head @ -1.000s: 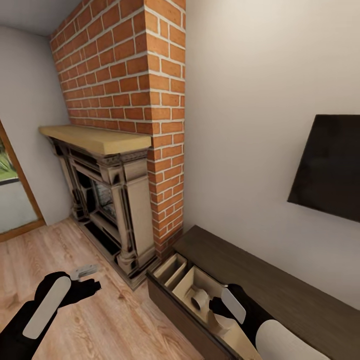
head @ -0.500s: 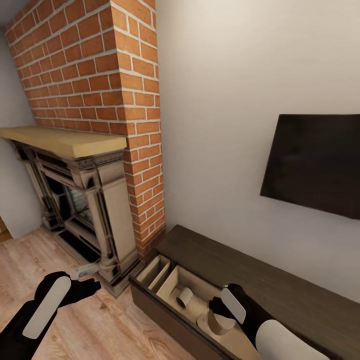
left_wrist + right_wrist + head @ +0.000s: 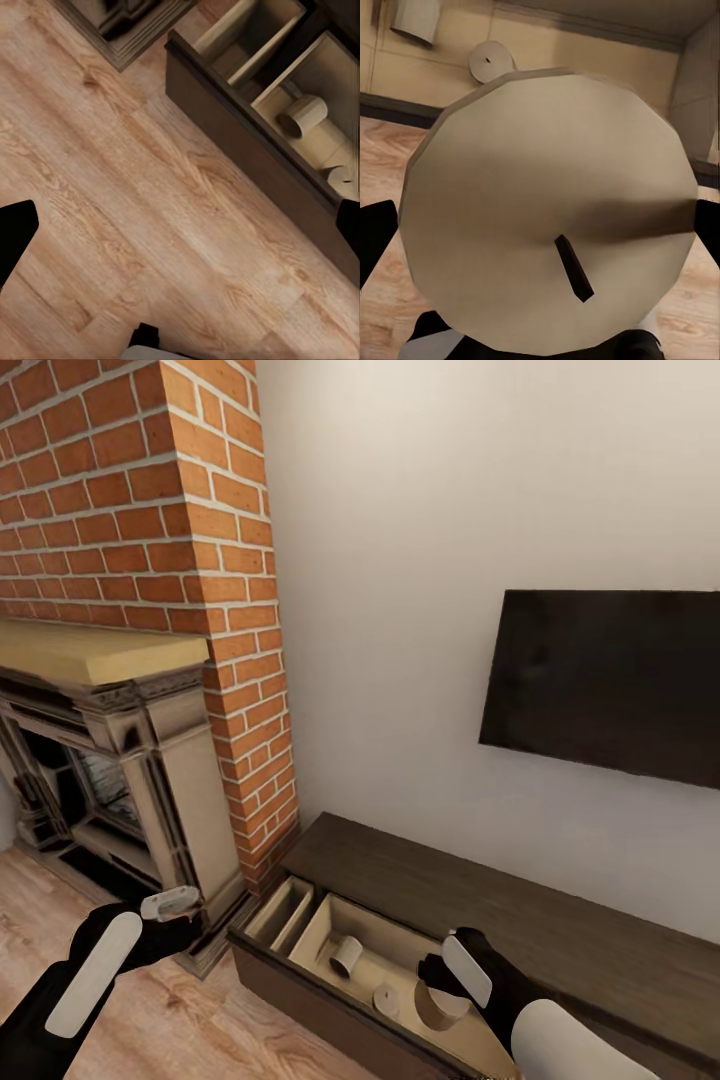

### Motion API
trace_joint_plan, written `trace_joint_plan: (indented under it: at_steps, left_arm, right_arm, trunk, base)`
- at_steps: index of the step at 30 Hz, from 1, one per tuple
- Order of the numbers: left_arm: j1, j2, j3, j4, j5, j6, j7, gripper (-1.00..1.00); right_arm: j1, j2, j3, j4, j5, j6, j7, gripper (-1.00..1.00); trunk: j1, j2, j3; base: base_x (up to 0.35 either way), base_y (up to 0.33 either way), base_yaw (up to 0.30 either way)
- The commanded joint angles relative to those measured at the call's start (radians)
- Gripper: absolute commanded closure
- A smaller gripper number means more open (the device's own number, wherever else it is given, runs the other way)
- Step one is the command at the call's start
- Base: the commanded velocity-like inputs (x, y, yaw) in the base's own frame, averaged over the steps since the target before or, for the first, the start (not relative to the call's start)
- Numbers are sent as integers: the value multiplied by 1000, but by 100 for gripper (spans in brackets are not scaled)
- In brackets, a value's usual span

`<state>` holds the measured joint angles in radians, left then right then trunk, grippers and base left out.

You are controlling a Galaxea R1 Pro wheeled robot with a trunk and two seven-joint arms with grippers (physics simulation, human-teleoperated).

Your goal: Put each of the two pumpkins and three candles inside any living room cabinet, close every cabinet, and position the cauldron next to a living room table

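The long dark-brown cabinet (image 3: 520, 920) runs along the wall with one drawer (image 3: 300, 985) pulled out. My right gripper (image 3: 440, 982) hangs over that drawer, shut on a fat cream candle (image 3: 547, 210) whose dark wick faces the wrist camera. Inside the drawer, a second candle (image 3: 347, 956) lies on its side and a third candle (image 3: 387, 1000) stands upright. My left gripper (image 3: 170, 906) is open over the wood floor beside the drawer front (image 3: 247, 142), with nothing between its fingers. The pumpkins, cauldron and table are out of view.
A brick chimney (image 3: 140, 530) with an ornate fireplace and pale wood mantel (image 3: 90, 650) stands left of the cabinet. A dark TV (image 3: 610, 680) hangs on the wall above it. Wood floor (image 3: 112, 195) lies in front of the drawer.
The camera has swung right, so the fireplace has slid left and more of the TV and cabinet shows. The upright candle in the drawer now shows more clearly. Both arms keep their pose.
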<state>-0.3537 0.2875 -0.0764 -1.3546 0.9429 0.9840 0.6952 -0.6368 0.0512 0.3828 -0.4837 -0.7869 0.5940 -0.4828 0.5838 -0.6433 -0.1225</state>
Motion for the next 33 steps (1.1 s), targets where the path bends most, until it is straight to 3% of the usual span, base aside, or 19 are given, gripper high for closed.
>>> trace_joint_plan:
  at_steps: [1,8,18,33]
  left_arm:
    - [-1,1,-2,-1,10,1,10,-100]
    - [-1,1,-2,-2,10,1,10,-100]
    - [-1,1,-2,-3,10,1,10,-100]
    - [-1,1,-3,-3,9,1,10,-100]
  right_arm:
    - [-1,-1,7,-1,-11,1,-10,100]
    - [-1,-1,7,-1,-11,1,-10,100]
    - [-1,-1,7,-1,-11,1,-10,100]
    - [-1,-1,7,-1,-11,1,-10,100]
  trunk:
    - [0,-2,-1]
    - [0,-2,2]
    - [0,-2,6]
    - [0,-2,12]
  base:
    - [0,155,-280]
    - [0,178,-280]
    - [14,18,-280]
    - [186,129,-280]
